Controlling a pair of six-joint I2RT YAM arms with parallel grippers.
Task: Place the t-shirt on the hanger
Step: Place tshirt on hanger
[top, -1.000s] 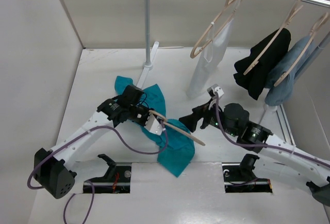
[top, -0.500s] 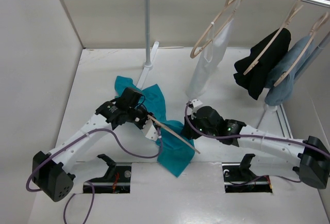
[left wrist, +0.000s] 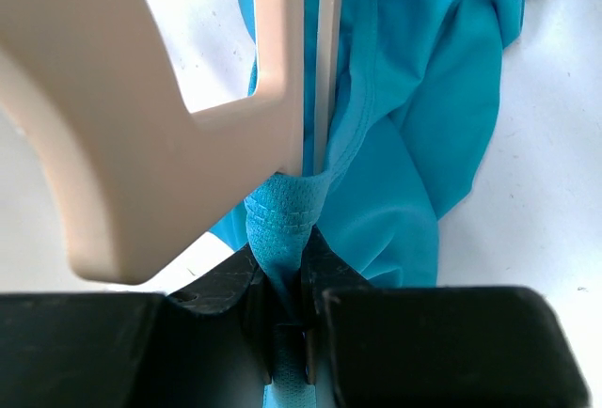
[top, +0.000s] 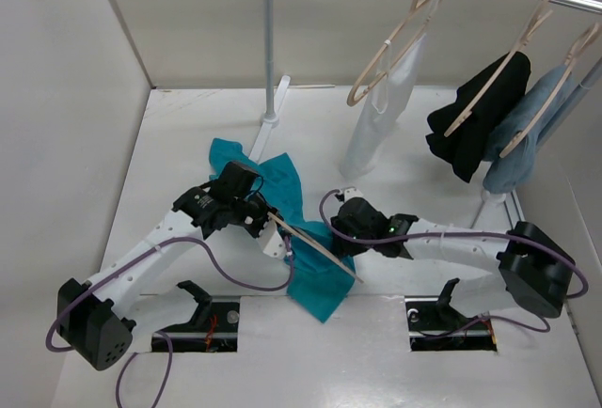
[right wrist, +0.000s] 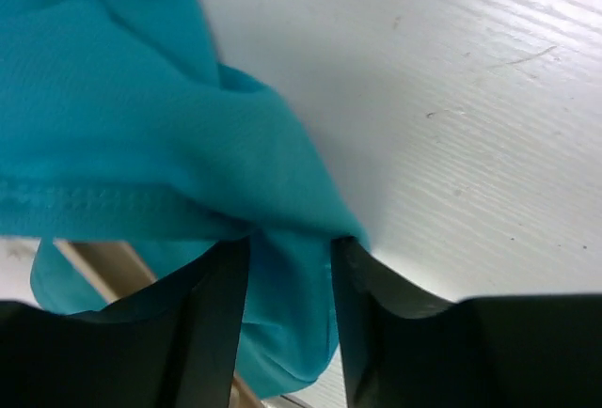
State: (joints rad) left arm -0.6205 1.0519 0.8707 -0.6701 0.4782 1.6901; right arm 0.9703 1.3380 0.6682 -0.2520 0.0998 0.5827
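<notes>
White tabletop [top: 188, 126], left fingers [left wrist: 221, 288] still pinching t-shirt [left wrist: 414, 145] hem beside hanger [left wrist: 122, 145], right fingers [right wrist: 209, 319] newly arrived, closing on a fold

One t-shirt [top: 282, 182], three other garments [top: 470, 126], four hangers [top: 320, 251], two arms [top: 150, 243]

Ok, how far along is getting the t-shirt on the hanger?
Done: the left pincer pinches the t-shirt's stitched edge beside the hanger. In hand: the right pincer is closing on a fold of it. Left: the t-shirt mostly lies crumpled on the table, not yet spread over the hanger's shoulders.
</notes>
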